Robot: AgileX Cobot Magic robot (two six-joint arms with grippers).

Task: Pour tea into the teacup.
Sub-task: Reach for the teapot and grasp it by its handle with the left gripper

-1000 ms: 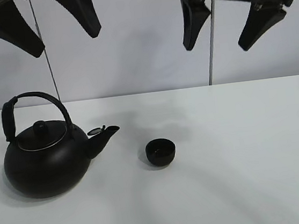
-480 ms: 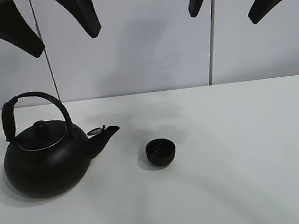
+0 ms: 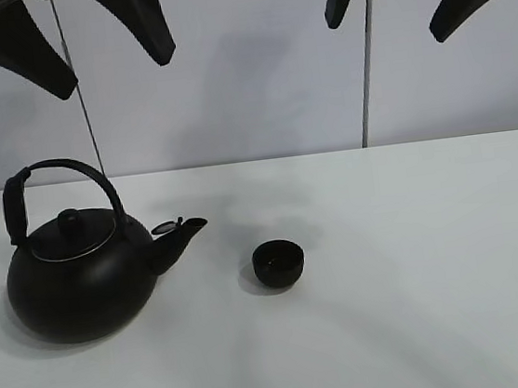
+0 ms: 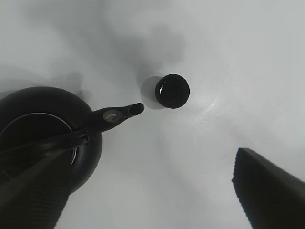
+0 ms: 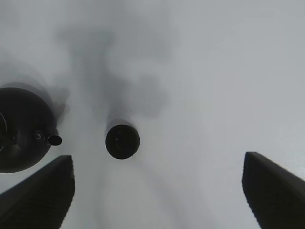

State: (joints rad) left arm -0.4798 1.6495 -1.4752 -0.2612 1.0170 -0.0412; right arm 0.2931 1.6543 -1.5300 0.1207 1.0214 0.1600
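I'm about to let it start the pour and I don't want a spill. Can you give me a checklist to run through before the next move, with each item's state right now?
1. The teacup stands upright, mouth up: ok.
2. The kettle stands upright on the table, with the lid on: ok.
3. The spout faces the teacup, with a gap between them: ok.
4. The left gripper is open, empty and high over the kettle: ok.
5. The right gripper is open and clear of the teacup: ok.
6. There is tea inside the kettle: cannot tell.
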